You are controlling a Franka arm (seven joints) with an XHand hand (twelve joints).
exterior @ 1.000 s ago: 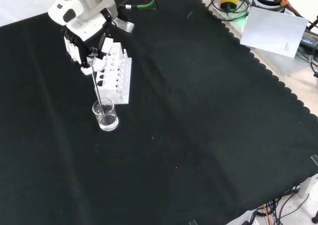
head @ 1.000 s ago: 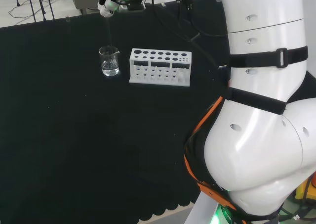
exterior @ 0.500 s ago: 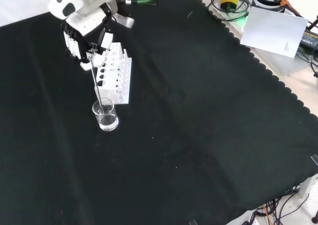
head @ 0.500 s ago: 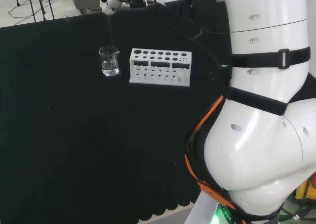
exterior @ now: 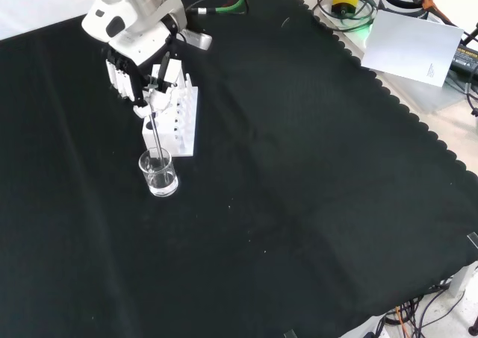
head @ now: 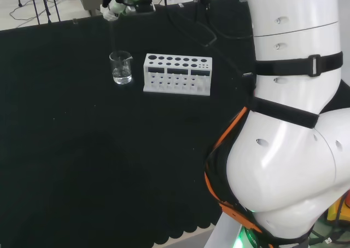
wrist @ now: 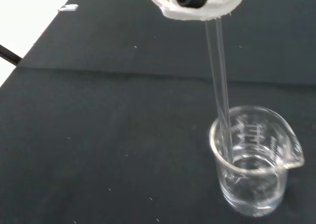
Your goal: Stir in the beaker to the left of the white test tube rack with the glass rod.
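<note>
A small clear beaker (head: pixel 121 67) (exterior: pixel 158 172) (wrist: pixel 253 160) with a little clear liquid stands on the black cloth beside the white test tube rack (head: pixel 177 74) (exterior: pixel 176 116). My hand (head: pixel 114 6) (exterior: pixel 142 73) (wrist: pixel 197 1) hangs above the beaker, its fingers curled round the top of a glass rod (exterior: pixel 153 133) (wrist: pixel 219 90). The rod slants down from the hand, and its lower end dips into the beaker along the inner wall. In the head view the beaker sits to the left of the rack.
The arm's big white links (head: pixel 290 122) take up the right of the head view. A sheet of paper (exterior: pixel 418 47) and cables (exterior: pixel 351 6) lie past the cloth's scalloped edge at the front view's upper right. Bare black cloth (exterior: pixel 299 204) spreads around the beaker.
The hand has shifted a little, left in the head view and right in the front view, swinging the rod's tilt inside the beaker. Beaker and rack have stayed put.
</note>
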